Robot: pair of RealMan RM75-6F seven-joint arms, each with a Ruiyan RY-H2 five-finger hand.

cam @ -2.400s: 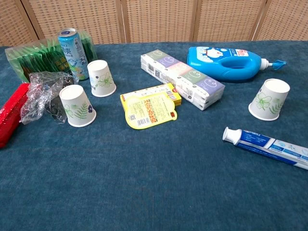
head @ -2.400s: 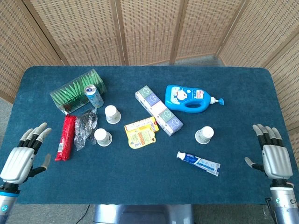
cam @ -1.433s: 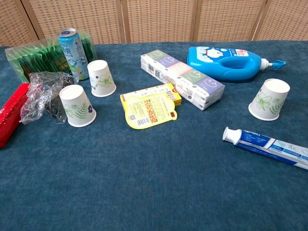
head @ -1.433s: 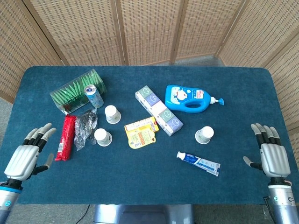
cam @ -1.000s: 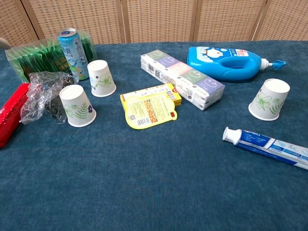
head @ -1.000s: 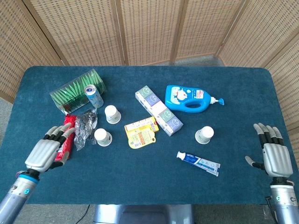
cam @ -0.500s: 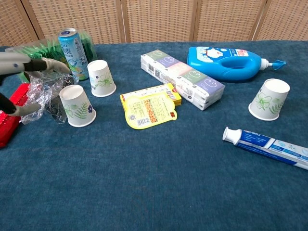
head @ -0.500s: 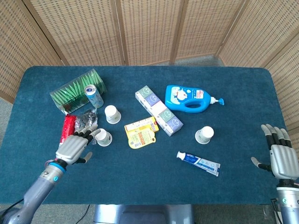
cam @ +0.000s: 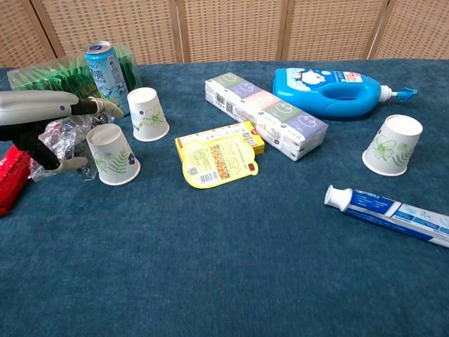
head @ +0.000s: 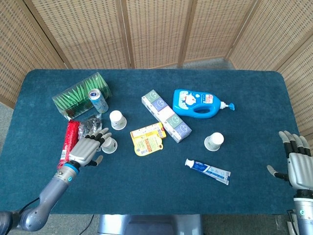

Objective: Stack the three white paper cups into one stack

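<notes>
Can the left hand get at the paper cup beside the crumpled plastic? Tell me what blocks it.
Probably yes. The left hand is open right at that cup, fingers apart, nothing between them; the crumpled plastic lies beside it, not in the path.

three paper cups [cam: 112, 154] [cam: 147, 114] [cam: 392, 144], one can [cam: 102, 68], one toothpaste tube [cam: 389, 214]

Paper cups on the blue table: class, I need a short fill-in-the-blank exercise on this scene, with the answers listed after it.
1. The number of white paper cups standing on the table is ___.
2. The left hand reaches the cup beside the crumpled ___ wrapper.
3. The toothpaste tube lies nearest the cup on the robot's ___ side.

Answers: three; plastic; right
</notes>
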